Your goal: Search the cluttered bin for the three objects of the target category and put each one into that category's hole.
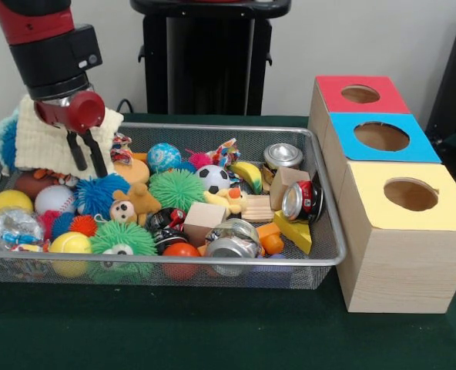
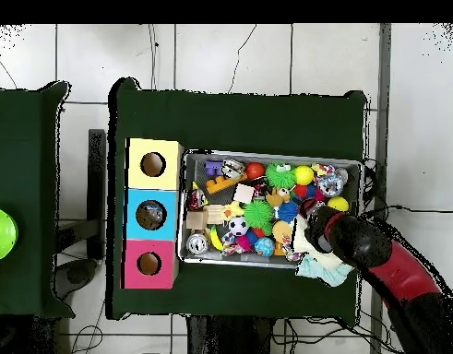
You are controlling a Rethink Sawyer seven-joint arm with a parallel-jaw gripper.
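Over bin's [image 1: 320, 254] end | claw [image 1: 88, 166] narrow, empty | no legible labels

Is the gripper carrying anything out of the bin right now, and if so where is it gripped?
Nothing is held. The gripper hangs open over the wire bin's left end in the front view, its two fingers bare.

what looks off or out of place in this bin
A pale yellow cloth drapes over the wire bin's far rim instead of lying inside, right behind the hand. A crumpled clear bottle sits at the near corner.
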